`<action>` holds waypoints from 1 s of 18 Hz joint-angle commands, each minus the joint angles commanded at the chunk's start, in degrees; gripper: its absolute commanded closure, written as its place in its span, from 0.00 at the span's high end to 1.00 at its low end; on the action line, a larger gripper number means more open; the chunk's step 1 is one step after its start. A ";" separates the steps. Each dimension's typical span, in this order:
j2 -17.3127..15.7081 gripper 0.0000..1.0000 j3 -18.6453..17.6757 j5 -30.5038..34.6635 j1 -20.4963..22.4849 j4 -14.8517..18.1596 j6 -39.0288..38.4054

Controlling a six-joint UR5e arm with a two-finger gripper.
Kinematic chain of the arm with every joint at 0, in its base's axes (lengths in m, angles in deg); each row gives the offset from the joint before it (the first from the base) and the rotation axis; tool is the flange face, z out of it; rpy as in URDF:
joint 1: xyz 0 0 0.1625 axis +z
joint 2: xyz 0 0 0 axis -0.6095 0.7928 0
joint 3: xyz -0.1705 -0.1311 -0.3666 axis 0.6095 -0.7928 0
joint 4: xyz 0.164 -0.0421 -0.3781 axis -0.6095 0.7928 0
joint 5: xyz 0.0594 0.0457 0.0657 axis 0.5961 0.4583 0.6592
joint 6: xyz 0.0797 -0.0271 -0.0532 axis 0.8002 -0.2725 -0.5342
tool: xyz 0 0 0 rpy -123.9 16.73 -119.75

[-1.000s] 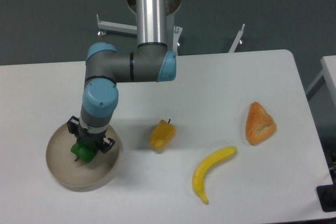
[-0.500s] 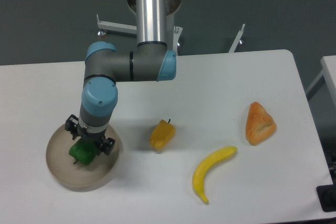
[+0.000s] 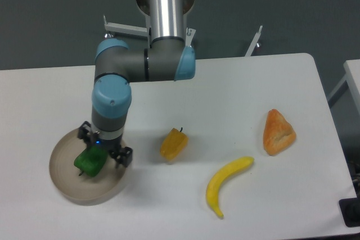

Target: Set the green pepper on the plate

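Observation:
The green pepper (image 3: 88, 163) lies near the middle of the round beige plate (image 3: 64, 186) at the table's front left. Its upper right side is partly covered by my gripper (image 3: 105, 145), which hangs just above and slightly to the right of it. The jaws stand apart, one at the plate's far rim and one at its right rim, and they hold nothing.
A yellow-orange pepper (image 3: 173, 144) sits right of the plate. Further right a banana (image 3: 226, 184) lies near the front edge, and a croissant-like pastry (image 3: 278, 132) is beyond it. The arm's elbow (image 3: 146, 63) hangs over the table's back left.
The gripper let go of the green pepper on the plate, then rose and shifted a little to the right. The pepper stays where it was set.

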 joint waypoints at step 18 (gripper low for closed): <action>-2.12 1.00 -0.17 6.33 13.64 -0.79 23.12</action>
